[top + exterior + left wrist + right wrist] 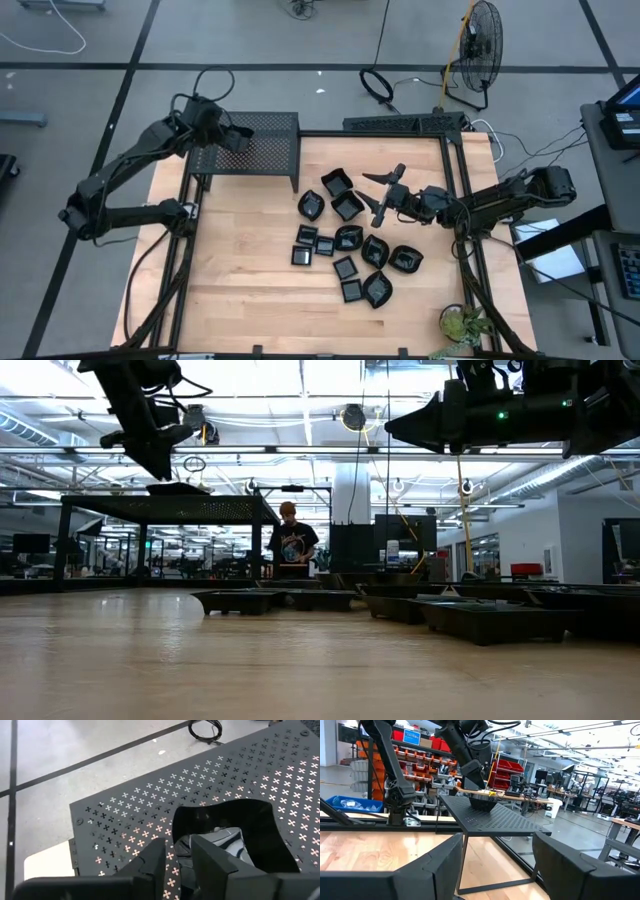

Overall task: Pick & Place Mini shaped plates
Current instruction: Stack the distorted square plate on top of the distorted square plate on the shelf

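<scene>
A glossy black mini plate (227,827) is being let go by the opening jaws of the left gripper (180,857), over the top of the perforated black rack (262,150). The other mini plates (347,240) are scattered on the bench (240,280), beside the rack. The right gripper (383,196) is held above those plates, jaws partly open with nothing between them.

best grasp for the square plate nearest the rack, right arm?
Pinch one raised rim wall of the square plate from straight above, taking the wall facing the open right gripper. It sits flat and shallow on the table, so only the upright rim gives the fingers purchase.
</scene>
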Robot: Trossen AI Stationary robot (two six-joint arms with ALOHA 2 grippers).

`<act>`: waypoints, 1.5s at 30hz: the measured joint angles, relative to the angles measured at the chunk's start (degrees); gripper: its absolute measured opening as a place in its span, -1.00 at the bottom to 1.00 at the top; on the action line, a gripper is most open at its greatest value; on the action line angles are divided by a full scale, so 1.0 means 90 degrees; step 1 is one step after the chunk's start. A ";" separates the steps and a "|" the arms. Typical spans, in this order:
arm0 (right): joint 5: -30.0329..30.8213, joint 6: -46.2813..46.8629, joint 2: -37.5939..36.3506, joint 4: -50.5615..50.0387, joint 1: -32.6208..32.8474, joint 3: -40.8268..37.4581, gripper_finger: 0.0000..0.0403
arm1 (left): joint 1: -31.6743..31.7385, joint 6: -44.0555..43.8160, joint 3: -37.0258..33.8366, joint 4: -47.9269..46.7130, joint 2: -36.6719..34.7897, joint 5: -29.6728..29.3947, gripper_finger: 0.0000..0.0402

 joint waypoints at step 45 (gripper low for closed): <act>-0.2202 0.3555 0.1187 -0.5899 -0.1412 0.1384 0.12 | -0.2128 0.0381 0.0007 0.1688 -0.0561 0.1744 -0.28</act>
